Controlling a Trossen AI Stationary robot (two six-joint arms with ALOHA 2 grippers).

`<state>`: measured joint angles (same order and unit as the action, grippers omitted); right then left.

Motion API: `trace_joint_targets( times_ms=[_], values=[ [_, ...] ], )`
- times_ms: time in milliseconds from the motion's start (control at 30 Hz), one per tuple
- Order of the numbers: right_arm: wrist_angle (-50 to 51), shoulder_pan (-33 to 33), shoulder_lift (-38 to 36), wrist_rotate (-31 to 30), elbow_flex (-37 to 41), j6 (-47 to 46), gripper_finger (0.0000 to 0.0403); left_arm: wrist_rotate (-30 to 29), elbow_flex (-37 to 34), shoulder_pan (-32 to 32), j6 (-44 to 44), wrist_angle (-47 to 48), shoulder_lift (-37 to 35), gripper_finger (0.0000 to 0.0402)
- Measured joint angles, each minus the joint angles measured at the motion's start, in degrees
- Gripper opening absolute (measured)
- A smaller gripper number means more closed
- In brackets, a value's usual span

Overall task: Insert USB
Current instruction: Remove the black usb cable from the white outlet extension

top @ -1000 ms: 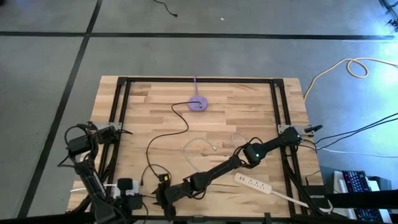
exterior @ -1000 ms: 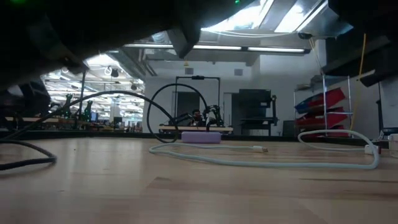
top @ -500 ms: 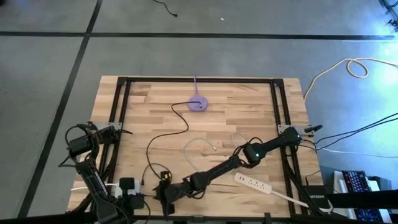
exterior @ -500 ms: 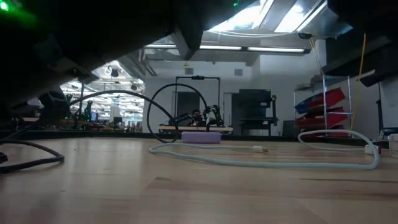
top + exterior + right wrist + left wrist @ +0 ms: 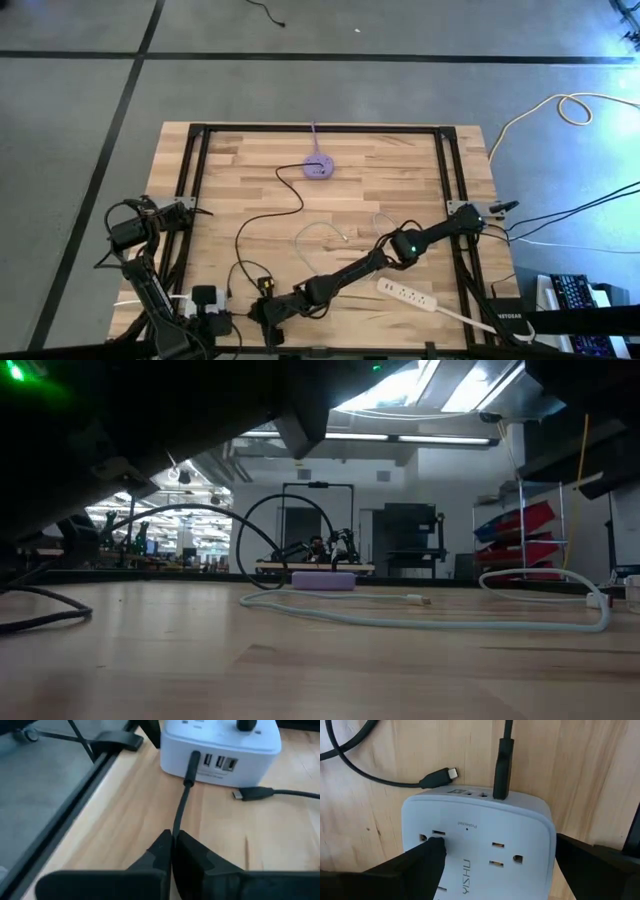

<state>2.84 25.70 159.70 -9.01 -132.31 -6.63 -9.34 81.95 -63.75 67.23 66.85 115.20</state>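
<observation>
Right wrist view: black USB plug [image 5: 192, 764] sits seated in white charger [image 5: 220, 745]; right gripper [image 5: 172, 851] pinches its cable [image 5: 179, 812]; insertion looks done.

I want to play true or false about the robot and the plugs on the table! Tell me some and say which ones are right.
1. One black plug is already in the white power block. True.
2. The right end effector is wide open. False: it is shut, pinched on the thin black cable that leads to that plug.
3. A second loose plug lies on the wood beside the block. True.
4. The purple round hub sits right next to the white power block. False: it lies at the table's far side, well apart.
5. The left end effector is open, with its fingers on either side of the block. True.
</observation>
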Motion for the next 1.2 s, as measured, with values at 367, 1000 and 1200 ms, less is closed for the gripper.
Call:
trace_joint_targets(
  times_ms=[367, 1000, 1200],
  values=[
    [0.0, 1.6, 0.0, -4.0, 0.0, -3.2, 0.0001, 0.0, 0.0, 0.0, 0.8, -0.2, 0.0, 0.0337],
    [-6.8, -0.6, -0.1, 2.4, 0.0, -5.9, 0.0, -0.3, 0.0, 0.0, 1.3, -0.8, 0.0, 0.0337],
    [-4.2, -0.9, -0.2, 4.6, -0.2, -4.6, 0.0, -0.5, 0.0, 0.0, 1.5, -0.8, 0.0, 0.0337]
  ],
)
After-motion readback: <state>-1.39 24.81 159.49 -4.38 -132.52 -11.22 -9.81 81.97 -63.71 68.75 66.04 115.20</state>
